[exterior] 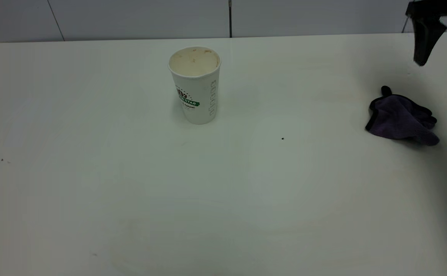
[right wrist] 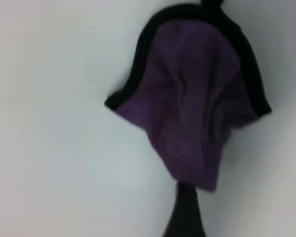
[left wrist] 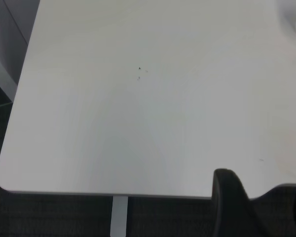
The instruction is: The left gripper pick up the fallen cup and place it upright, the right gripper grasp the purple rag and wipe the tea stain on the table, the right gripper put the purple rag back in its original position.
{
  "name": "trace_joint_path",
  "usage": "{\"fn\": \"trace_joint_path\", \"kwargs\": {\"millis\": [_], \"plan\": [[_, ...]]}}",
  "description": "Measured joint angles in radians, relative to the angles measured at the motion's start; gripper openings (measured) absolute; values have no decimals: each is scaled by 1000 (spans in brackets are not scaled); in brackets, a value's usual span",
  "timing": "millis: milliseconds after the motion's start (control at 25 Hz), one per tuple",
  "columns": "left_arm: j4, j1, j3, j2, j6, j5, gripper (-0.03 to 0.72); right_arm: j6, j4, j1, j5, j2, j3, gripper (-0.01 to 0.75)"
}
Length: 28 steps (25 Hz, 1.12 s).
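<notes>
A wide white table (exterior: pixel 131 191) fills the exterior view, with a pale panelled wall behind its far edge. A few tiny dark specks (exterior: pixel 282 138) dot its surface.

The white ribbed paper cup (exterior: pixel 196 86) stands upright near the middle of the table toward the far edge, its mouth up, brownish staining on its lining, and its green-and-brown logo facing the camera. No brown tea blot can be made out on the tabletop.

The purple rag (exterior: pixel 401 119) lies crumpled on the table at the right side, well apart from the cup, its black edging and short loop tab showing.

My right gripper (exterior: pixel 440 57) hangs in the air above the rag, at the upper right corner, touching nothing; its two black fingers are spread apart.

My left gripper (left wrist: pixel 259 207) sits over the table's edge, far from the cup; its fingers are apart.
</notes>
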<state>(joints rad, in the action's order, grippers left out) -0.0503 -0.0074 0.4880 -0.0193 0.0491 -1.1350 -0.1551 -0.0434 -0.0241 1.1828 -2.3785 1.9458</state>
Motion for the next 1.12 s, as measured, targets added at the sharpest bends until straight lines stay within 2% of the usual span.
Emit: {"fn": "trace_joint_path", "kwargs": {"millis": [160,320,680,1120], "plan": [[0,0,0,0,1,0,352,3,3,0,21,135,-20,597],[0,0,0,0,1,0,352,8,3,15,27,321,-105,582],[0,0,0,0,2,0,352,65,33,92,42,840,-501,586],[0,0,0,0,2,0,352,97,38,100,57,1430,-964,586]]}}
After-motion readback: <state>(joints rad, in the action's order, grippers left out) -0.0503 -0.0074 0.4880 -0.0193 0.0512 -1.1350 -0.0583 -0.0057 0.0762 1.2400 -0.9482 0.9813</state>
